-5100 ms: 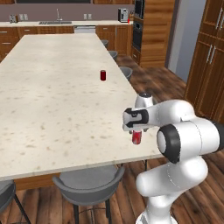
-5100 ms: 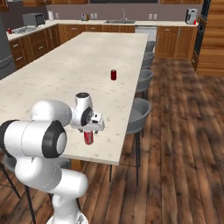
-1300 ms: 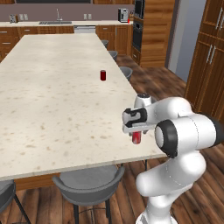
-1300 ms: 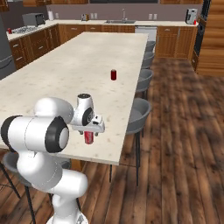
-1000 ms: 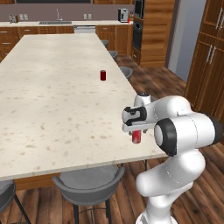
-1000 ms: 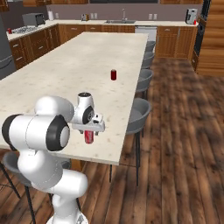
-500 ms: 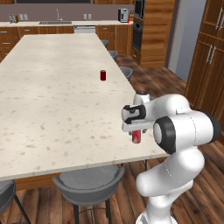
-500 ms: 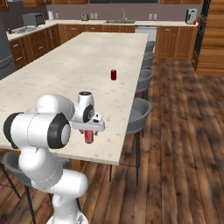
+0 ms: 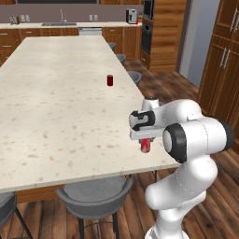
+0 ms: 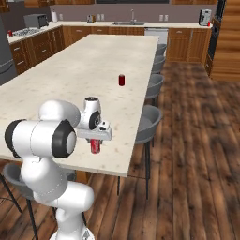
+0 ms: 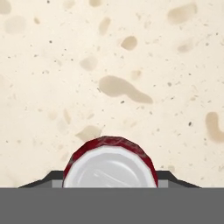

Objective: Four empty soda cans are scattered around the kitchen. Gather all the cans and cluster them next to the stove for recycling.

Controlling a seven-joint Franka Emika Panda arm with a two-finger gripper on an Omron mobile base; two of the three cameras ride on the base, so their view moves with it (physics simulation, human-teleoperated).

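Hand [image 9: 146, 145] pinching red soda can [image 11: 110, 162] upright on island counter [image 9: 56, 98]; no legible label; second can [image 9: 110, 80] well apart.

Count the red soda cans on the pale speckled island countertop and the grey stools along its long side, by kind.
Red cylindrical soda cans with silvery ends: 2 (near can in the gripper, far can farther up the countertop)
Grey moulded stools along the long side: 4
Total: 6
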